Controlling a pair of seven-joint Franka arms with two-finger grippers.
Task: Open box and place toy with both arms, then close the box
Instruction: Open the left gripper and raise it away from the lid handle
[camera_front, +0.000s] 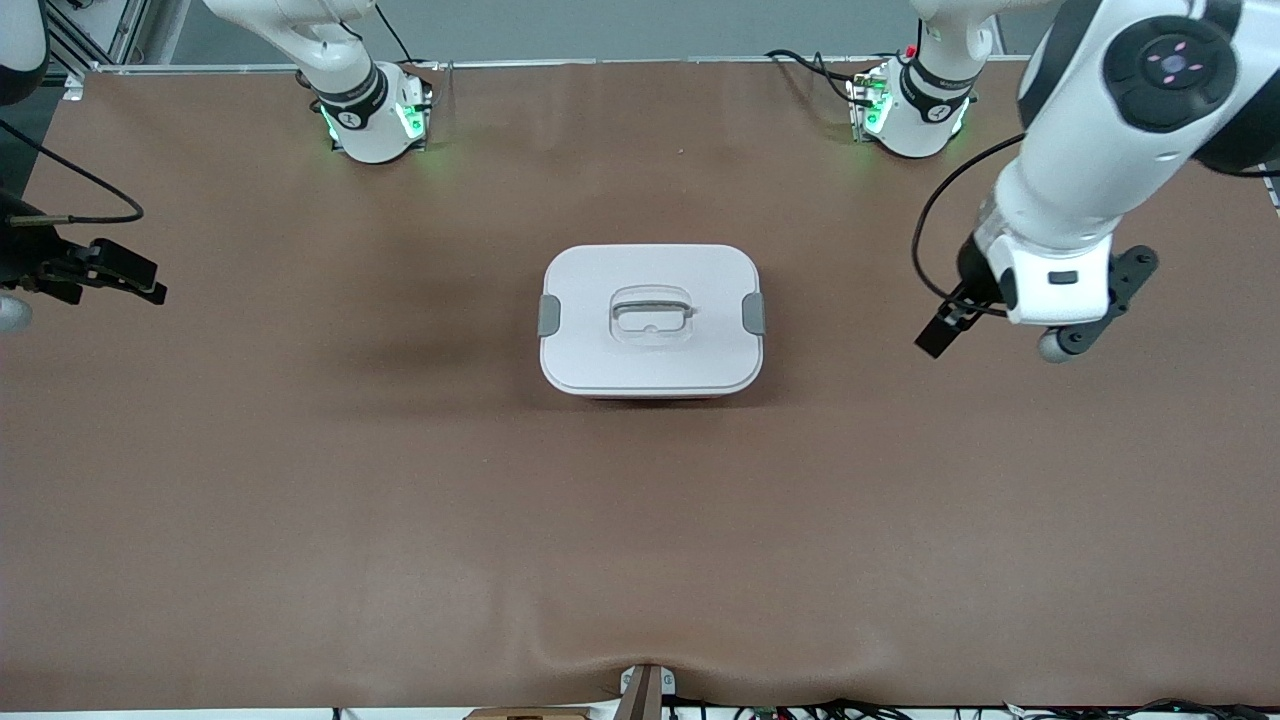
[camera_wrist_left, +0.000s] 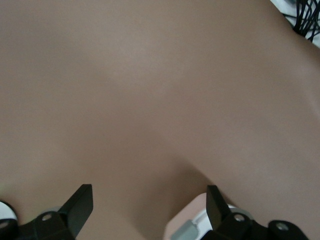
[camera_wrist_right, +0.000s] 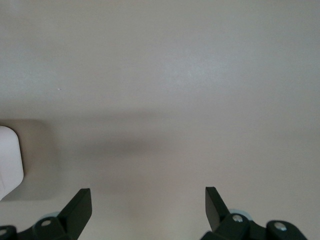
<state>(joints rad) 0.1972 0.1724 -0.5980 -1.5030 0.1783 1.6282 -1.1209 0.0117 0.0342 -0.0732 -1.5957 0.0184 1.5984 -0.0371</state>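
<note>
The box (camera_front: 650, 318) stands shut in the middle of the table, white lid on, with a grey latch (camera_front: 549, 315) at each end and a recessed handle (camera_front: 651, 312). The toy is out of view. My left gripper (camera_front: 942, 328) hangs open and empty over the bare table, toward the left arm's end and apart from the box. In the left wrist view the gripper (camera_wrist_left: 150, 192) is wide open, with a box corner (camera_wrist_left: 190, 227) beside one finger. My right gripper (camera_front: 145, 280) is open and empty over the right arm's end of the table. The right wrist view shows the gripper (camera_wrist_right: 148, 195) open and a box corner (camera_wrist_right: 10, 162).
The brown table mat (camera_front: 400, 500) bears only the box. The two arm bases (camera_front: 375, 115) (camera_front: 910, 110) stand along the edge farthest from the front camera. Cables (camera_front: 800, 710) and a small bracket (camera_front: 645, 690) sit at the near edge.
</note>
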